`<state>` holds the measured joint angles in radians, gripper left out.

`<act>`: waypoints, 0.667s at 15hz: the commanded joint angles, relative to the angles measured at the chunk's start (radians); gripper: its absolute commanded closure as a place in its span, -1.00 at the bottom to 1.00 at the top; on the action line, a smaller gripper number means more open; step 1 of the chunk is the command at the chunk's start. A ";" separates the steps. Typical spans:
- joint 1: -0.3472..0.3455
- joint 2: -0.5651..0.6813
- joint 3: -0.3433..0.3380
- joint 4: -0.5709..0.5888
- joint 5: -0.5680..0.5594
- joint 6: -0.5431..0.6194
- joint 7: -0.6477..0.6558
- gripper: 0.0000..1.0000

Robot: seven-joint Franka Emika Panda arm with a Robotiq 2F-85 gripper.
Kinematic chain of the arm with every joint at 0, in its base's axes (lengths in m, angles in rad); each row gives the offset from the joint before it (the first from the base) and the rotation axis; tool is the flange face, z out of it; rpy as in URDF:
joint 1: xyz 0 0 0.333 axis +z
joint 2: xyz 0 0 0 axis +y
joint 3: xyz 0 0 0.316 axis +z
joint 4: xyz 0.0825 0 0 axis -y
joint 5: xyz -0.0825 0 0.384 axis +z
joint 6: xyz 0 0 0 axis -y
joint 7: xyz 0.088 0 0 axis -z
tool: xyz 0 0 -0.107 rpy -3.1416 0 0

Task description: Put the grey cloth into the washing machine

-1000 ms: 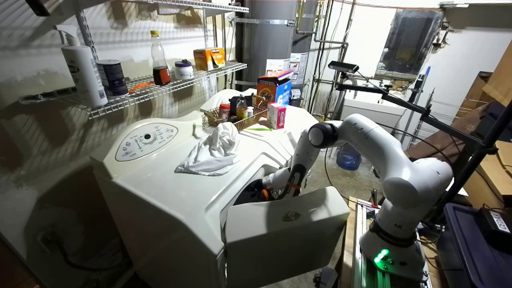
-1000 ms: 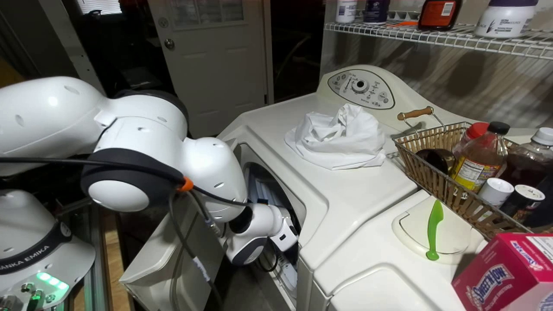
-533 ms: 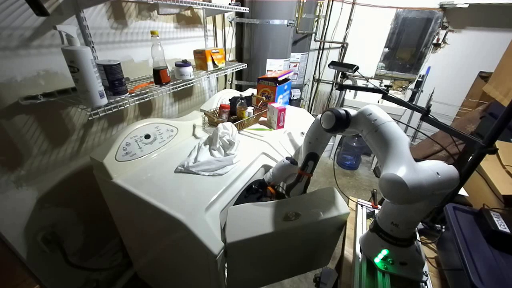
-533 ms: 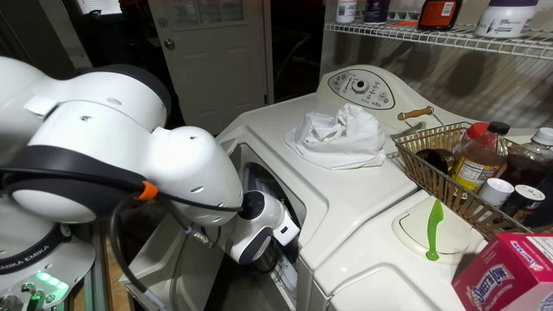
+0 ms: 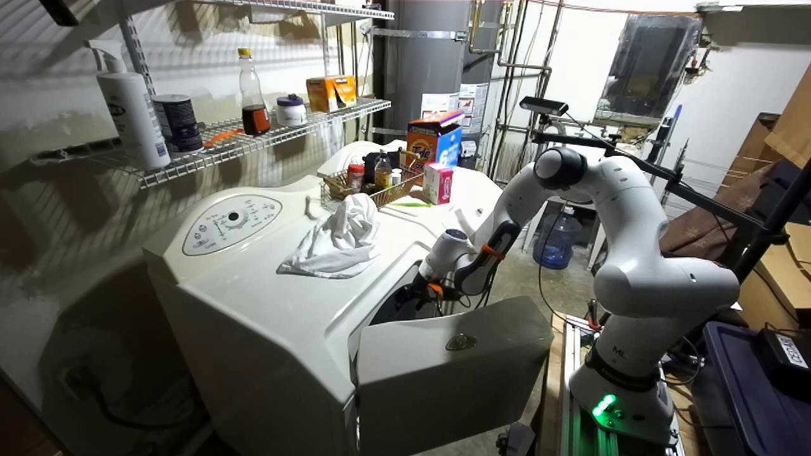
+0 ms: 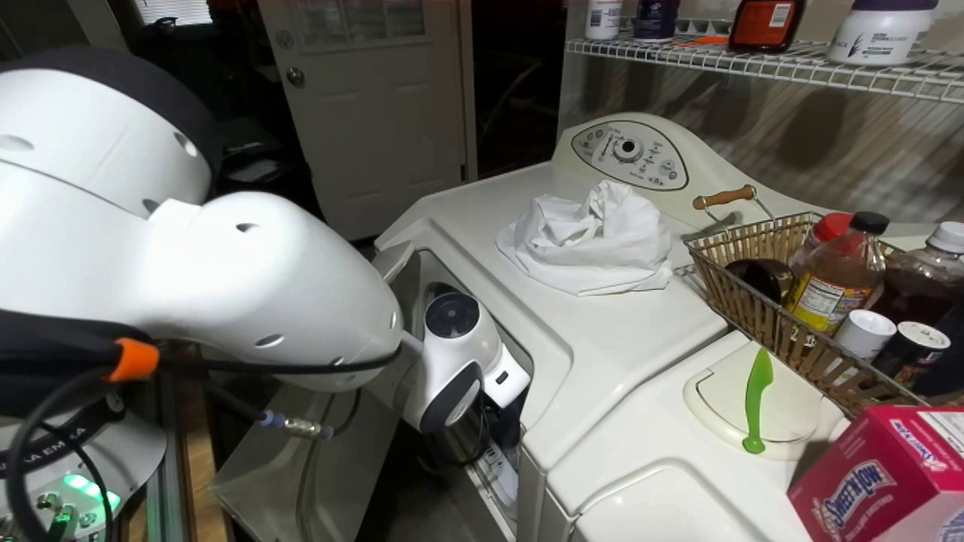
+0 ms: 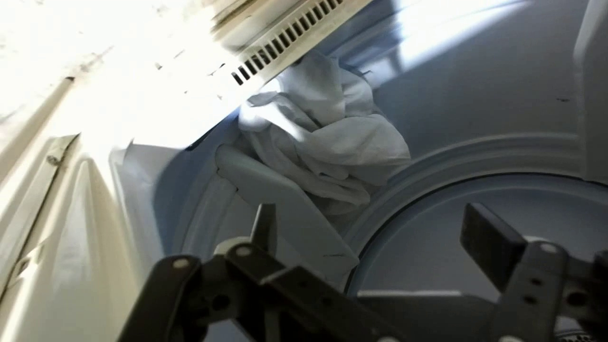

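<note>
Can see the grey cloth (image 7: 327, 137) inside the washing machine (image 5: 266, 373), crumpled into loose folds in the upper middle of the wrist view, just beside a pale vane (image 7: 289, 209); cannot tell whether touching it. Notice also a bright patch of light on the left part of the folds. Find the jaws spread wide apart, with dark pads (image 7: 491, 242) to left and right, on the near side of the grey cloth and apart from it. In an exterior view, follow the robot arm (image 5: 633, 228) from the right to the mouth of the drum, just beyond the open door (image 5: 453, 380).

On top of the washing machine, see a white cloth (image 6: 595, 241) heaped near the control panel (image 6: 631, 154), visible in both exterior views. To the right of it in an exterior view, spot a wicker basket (image 6: 761, 320) of bottles (image 6: 832, 290) and, nearer, a green utensil (image 6: 755, 403) lying on the neighbouring appliance (image 6: 617, 452), with a pink box (image 6: 874, 482) at near right. In an exterior view, see an orange-and-blue Tide box (image 5: 423, 142) farther off and, to the left, a wire shelf (image 5: 272, 140) bearing a white spray bottle (image 5: 130, 114) and a yellow-capped bottle (image 5: 255, 117).
</note>
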<state>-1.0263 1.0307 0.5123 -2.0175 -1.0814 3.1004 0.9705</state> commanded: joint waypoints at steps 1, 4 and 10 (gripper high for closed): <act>0.051 -0.173 -0.047 -0.101 0.200 -0.063 -0.198 -1.00; -0.033 -0.205 0.022 -0.117 0.202 -0.169 -0.300 -1.00; 0.116 -0.453 -0.090 -0.236 0.779 -0.163 -0.819 -1.00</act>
<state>-0.9722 0.7260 0.4684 -2.1706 -0.4978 2.9596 0.3190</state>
